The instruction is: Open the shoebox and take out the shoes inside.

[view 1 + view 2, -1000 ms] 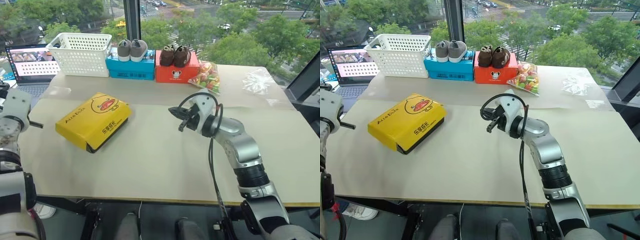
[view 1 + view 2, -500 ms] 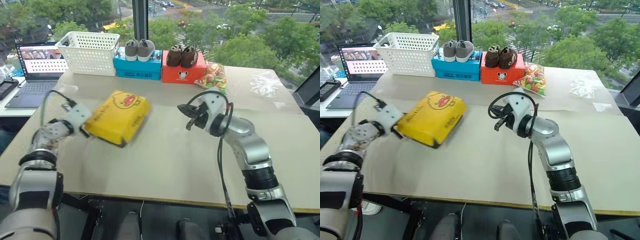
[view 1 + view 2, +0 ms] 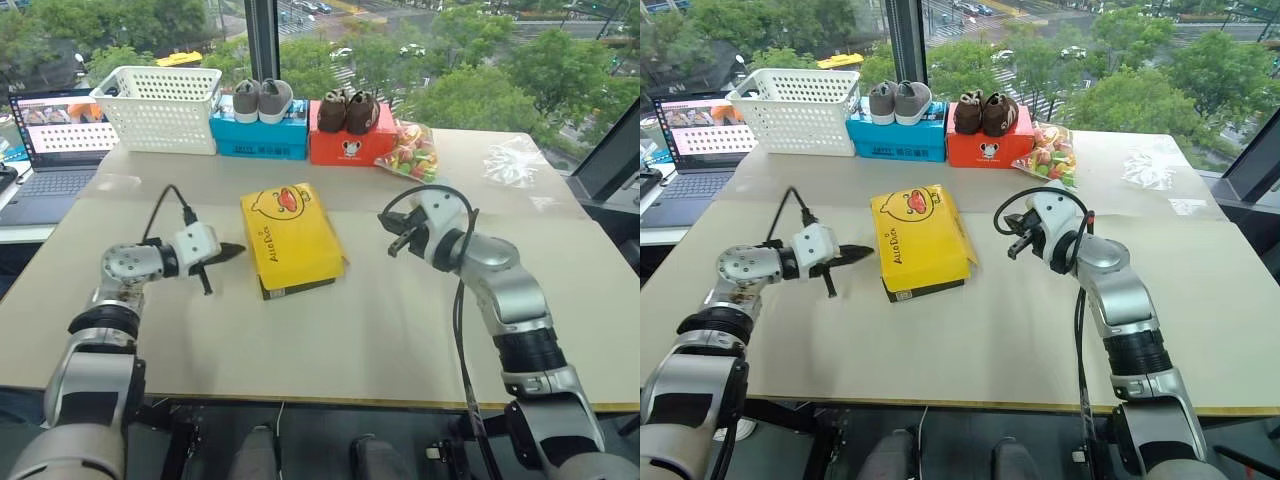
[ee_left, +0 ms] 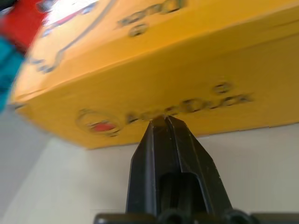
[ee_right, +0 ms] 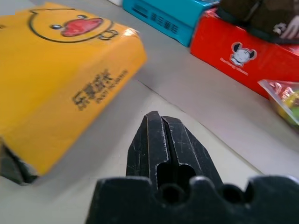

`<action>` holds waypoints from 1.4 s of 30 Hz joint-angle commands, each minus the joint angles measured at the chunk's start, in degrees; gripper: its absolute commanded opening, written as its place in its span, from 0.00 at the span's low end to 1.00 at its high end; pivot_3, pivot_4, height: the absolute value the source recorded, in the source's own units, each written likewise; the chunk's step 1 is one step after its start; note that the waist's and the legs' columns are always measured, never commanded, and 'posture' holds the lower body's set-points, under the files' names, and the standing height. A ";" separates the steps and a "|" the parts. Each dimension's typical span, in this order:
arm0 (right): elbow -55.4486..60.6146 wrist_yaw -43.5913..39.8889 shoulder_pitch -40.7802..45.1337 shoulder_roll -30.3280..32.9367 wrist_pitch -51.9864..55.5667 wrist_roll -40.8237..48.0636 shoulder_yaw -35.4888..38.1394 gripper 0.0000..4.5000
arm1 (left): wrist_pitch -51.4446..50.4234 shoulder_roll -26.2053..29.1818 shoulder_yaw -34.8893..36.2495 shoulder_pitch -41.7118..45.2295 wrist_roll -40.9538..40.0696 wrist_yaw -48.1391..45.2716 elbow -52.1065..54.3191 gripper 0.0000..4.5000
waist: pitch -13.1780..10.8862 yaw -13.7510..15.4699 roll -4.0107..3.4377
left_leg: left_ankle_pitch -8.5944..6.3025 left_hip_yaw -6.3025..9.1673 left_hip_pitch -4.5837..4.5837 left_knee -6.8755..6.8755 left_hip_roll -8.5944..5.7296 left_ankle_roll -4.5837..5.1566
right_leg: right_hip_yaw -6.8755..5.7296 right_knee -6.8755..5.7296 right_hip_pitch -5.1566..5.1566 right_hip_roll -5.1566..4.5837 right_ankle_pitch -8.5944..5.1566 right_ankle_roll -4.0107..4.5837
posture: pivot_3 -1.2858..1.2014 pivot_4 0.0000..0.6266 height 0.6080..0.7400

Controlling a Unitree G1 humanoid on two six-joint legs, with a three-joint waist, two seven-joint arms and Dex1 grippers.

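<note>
The table (image 3: 400, 340) bears the shoebox (image 3: 290, 238), basket (image 3: 160, 108) and two boxes.

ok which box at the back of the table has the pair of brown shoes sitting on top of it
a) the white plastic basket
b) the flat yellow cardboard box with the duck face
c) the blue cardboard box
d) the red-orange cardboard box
d: the brown shoes sit on the red-orange cardboard box, while the grey pair sits on the blue cardboard box beside it.

The shoebox (image 3: 291, 239) lies mid-table (image 3: 330, 340) — between left end effector (image 3: 234, 251) and right end effector (image 3: 393, 246).
</note>
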State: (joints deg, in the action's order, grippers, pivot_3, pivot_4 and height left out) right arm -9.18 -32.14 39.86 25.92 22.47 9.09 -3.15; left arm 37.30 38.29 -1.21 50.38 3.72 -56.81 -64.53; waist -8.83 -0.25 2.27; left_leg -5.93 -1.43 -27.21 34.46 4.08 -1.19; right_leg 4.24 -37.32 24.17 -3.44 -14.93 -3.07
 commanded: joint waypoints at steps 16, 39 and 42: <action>-55.77 -5.73 16.97 -23.92 -34.98 -1.64 5.28 0.00 | -15.36 -13.45 1.53 -10.89 -5.32 15.82 20.52 0.00 | -0.01 -0.66 -0.04 | -0.03 0.04 0.05 0.18 -0.01 0.04 | -0.01 -0.44 -0.02 0.00 -0.02 -0.04 | 0.52 0.24 1.00; 23.94 -11.92 -15.58 0.30 31.70 12.21 5.38 0.00 | -47.65 -12.75 -0.85 -32.39 -12.27 11.79 64.06 0.00 | 0.11 -0.91 -0.27 | -0.05 0.10 0.39 0.35 -0.02 0.02 | 0.05 -0.68 -0.15 0.01 -0.14 0.10 | 0.52 0.24 1.00; 19.82 -13.39 -15.59 2.53 29.36 13.31 8.16 0.00 | -44.64 -7.38 1.38 -28.10 -12.55 8.41 58.59 0.00 | 0.10 -0.82 -0.26 | -0.04 0.10 0.39 0.36 -0.02 0.02 | 0.06 -0.66 -0.16 0.02 -0.15 0.09 | 0.52 0.24 1.00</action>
State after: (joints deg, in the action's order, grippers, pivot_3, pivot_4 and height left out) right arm 11.77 -43.98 23.67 27.40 54.54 19.94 1.11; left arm -10.31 28.22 -1.92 18.93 -8.06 -45.95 -3.76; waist -8.73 -1.07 2.00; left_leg -5.97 -1.34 -26.82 34.84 4.06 -1.16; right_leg 4.31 -37.98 24.01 -3.44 -15.09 -2.99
